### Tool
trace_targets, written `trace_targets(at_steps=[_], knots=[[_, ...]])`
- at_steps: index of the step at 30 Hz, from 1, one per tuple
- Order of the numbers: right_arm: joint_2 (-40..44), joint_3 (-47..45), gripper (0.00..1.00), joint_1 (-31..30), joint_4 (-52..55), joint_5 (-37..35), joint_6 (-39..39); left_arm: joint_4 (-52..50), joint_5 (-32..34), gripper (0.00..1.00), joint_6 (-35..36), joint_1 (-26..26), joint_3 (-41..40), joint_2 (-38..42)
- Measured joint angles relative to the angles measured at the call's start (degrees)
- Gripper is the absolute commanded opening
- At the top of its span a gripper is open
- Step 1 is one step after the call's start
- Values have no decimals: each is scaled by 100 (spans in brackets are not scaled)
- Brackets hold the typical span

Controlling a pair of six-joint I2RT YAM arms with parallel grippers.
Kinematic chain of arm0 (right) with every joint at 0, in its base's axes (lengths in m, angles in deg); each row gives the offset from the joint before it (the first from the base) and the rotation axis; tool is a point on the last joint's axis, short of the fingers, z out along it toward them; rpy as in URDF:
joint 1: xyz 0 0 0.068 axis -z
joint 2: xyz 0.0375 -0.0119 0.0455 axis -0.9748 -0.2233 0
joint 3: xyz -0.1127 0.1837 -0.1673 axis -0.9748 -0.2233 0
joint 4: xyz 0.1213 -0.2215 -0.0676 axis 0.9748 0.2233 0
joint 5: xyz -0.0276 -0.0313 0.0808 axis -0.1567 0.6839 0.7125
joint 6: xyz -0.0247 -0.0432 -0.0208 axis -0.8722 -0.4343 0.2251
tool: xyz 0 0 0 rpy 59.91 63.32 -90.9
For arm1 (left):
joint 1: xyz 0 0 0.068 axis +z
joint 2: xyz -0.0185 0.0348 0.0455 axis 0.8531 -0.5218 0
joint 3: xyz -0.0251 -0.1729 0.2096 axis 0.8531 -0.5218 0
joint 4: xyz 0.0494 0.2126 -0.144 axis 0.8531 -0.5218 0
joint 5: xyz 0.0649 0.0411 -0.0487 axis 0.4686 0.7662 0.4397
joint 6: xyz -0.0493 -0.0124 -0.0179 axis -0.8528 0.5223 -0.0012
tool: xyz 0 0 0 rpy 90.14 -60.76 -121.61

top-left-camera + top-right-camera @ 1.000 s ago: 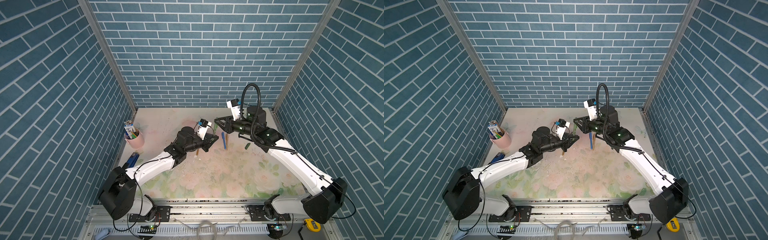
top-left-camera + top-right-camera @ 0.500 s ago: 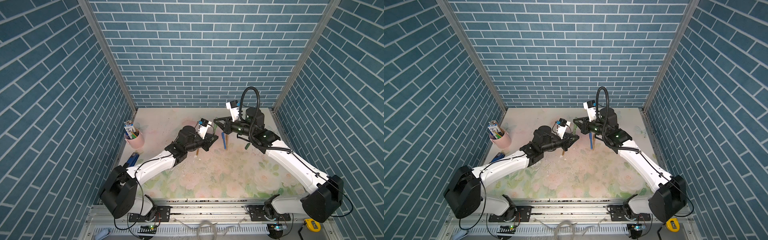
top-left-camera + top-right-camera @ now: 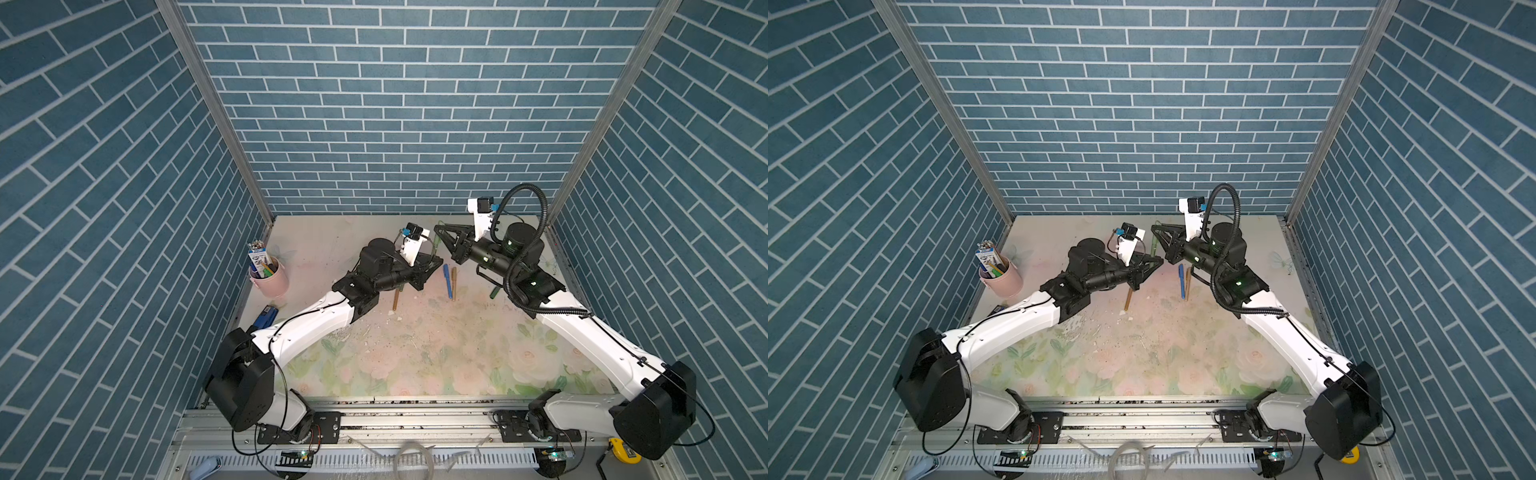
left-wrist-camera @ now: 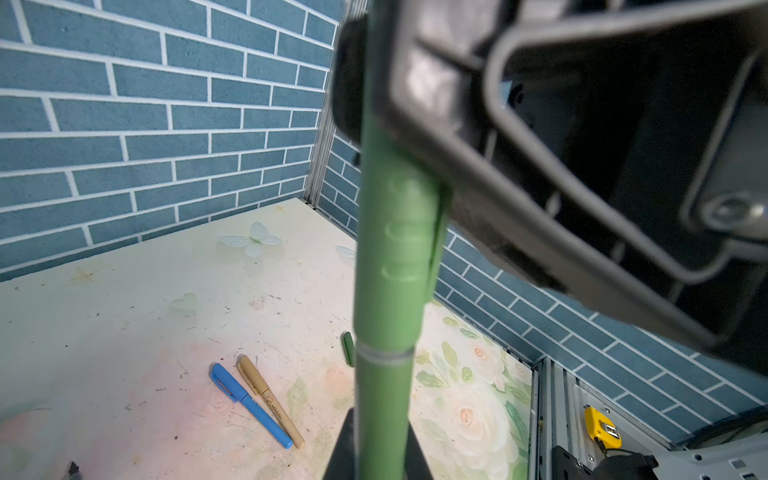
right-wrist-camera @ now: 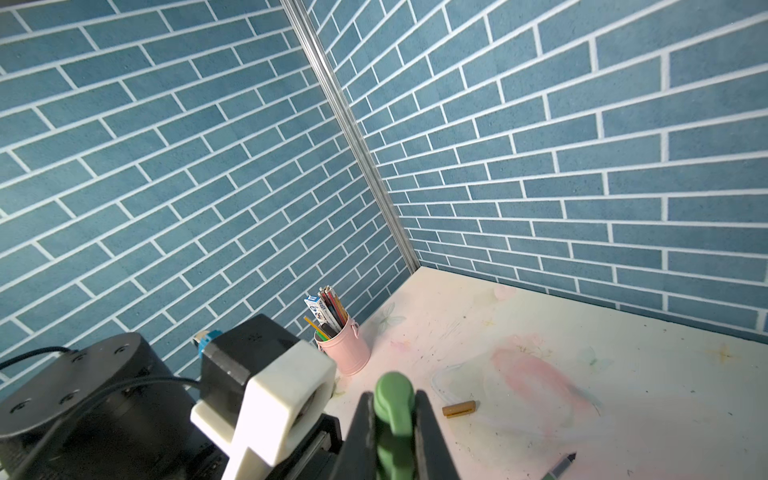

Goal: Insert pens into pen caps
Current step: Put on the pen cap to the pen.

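The right gripper [image 5: 392, 436] has just drawn its jaws in and now pinches the green cap [image 4: 399, 249], its rounded end showing between the fingers in the right wrist view. The left gripper [image 3: 436, 262] is clamped narrow on the barrel of the green pen [image 4: 382, 415], and neither arm has shifted much. Pen and cap hang in the air between the two grippers, above the far middle of the tabletop [image 3: 415, 353]. In the left wrist view the cap's mouth meets the barrel at a pale ring with no gap, so this pen looks seated or nearly so. A last push along the pen's axis may be all that is left before it can be laid down. A blue pen [image 4: 249, 405] and a golden pen [image 4: 270, 401] lie side by side, both capped. More work remains: a golden cap [image 5: 458, 409] lies loose, well apart from an uncapped pen [image 5: 561, 465] with a dark tip.
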Motion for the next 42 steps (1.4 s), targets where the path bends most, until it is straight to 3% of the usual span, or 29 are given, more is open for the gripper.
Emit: trace_targets(at_steps=[33,39,42], knots=[[-514,-175,12,-131,-1110,-404,76,-546,-487,0,-13,442,590,-260],[-511,-4,19,-160,-905,-402,66,-570,-649,0,-87,463,614,-262],[-505,61,24,-310,-245,-138,4,-55,-466,0,-251,522,599,-216]])
